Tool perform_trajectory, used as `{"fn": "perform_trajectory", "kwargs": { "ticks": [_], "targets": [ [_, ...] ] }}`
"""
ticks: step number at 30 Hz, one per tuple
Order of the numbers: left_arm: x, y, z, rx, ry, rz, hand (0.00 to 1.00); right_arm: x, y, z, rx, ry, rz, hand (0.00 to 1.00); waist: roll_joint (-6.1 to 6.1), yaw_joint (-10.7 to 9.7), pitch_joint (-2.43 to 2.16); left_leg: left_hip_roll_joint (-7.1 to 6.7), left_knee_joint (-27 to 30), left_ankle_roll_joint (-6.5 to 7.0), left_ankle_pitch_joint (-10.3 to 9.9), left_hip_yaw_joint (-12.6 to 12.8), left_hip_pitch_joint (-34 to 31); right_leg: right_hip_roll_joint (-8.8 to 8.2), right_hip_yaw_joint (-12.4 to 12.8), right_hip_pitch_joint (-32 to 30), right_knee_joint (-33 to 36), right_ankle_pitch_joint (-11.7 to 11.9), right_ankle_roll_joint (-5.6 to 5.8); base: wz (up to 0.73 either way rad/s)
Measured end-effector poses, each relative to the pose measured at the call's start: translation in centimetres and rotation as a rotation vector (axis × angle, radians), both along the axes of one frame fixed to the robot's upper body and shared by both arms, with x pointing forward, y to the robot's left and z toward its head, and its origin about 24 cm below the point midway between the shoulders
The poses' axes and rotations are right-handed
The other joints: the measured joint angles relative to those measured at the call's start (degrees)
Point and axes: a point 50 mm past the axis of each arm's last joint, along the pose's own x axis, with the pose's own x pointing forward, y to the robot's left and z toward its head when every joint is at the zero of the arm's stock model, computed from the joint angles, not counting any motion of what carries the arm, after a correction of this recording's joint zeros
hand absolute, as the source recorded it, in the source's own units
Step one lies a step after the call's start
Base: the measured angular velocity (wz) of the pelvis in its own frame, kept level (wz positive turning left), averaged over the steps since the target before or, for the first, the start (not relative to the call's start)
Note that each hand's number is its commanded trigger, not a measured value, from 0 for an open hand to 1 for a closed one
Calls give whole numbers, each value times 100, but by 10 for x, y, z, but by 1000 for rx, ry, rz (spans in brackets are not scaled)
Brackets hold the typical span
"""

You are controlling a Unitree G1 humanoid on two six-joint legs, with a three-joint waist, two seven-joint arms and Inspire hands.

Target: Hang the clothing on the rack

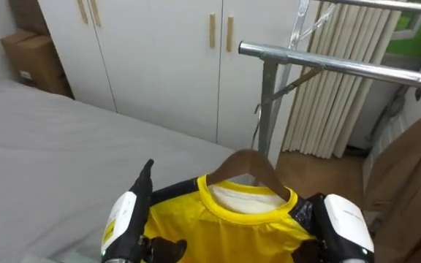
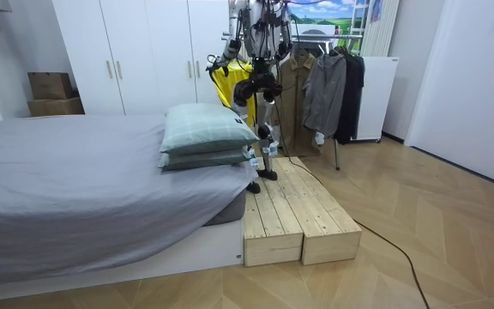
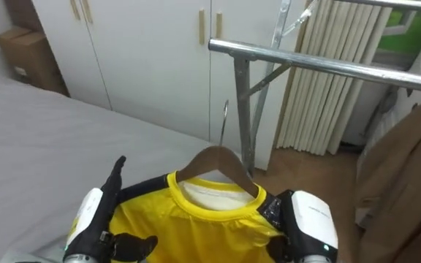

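Left hand (image 1: 126,219) is open and right hand (image 1: 342,223) clamps a yellow shirt (image 1: 229,234) on a wooden hanger (image 1: 248,164), below the rail (image 1: 327,62).

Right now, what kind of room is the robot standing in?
Most likely a bedroom. There is a big bed with a grey cover and stacked pillows, white wardrobe doors along the wall, and a metal clothes rail with jackets hanging on it.

Robot's up on the wooden platform (image 2: 303,215), yellow shirt (image 2: 222,83) held high beside hanging coats (image 2: 324,86) (grey bed (image 2: 75,189) alongside).
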Motion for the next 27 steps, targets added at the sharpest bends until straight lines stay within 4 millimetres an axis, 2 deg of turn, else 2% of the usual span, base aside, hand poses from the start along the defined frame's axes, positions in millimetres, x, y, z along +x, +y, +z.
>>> {"fn": "perform_trajectory", "kwargs": {
  "ticks": [2, 7, 9, 14, 18, 23, 27],
  "targets": [
    [0, 0, 0, 1, -3, 4, 0, 0, -1, 0, -1, 1, -4, 100, 30, -7, 10, 0, -64, 6, 6, 34, 38, 31, 96, -10, -17, 0, 0, -28],
    [0, 0, 0, -18, -4, 13, 0, 0, 0, 0, 4, 1, -5, 100, 15, 11, 24, -3, -186, 5, 7, 145, 105, 86, 267, -41, -40, -2, 3, -20],
    [-2, 4, -6, -33, 23, 33, 0, 0, 2, 0, 3, -2, 2, 100, -2, 135, 34, -2, -263, 6, 6, 275, 174, 147, 434, -67, -15, 1, 12, -40],
    [-6, 11, -15, -42, 45, 79, 0, 4, 5, 7, -29, -35, 24, 100, -19, 190, 49, 7, -346, 5, 6, 526, 171, 201, 529, -190, -28, 27, 47, -23],
    [-6, 19, -16, -46, 46, 124, 0, 5, 6, 12, -33, -56, 31, 100, -37, 329, 58, 18, -393, 5, 7, 677, 173, 264, 663, -241, -41, 54, 60, -19],
    [-6, 22, -16, -42, 38, 145, 0, 8, 10, 20, -50, -115, 45, 100, -52, 336, 59, 51, -421, 5, 7, 788, 190, 329, 810, -215, -155, 129, 66, -12],
    [-6, 22, -15, -42, 24, 154, 0, 9, 10, 25, -56, -171, 35, 100, -98, 223, 63, 110, -443, 4, 7, 899, 206, 376, 930, -154, -359, 254, 72, -17]
  ]
}}
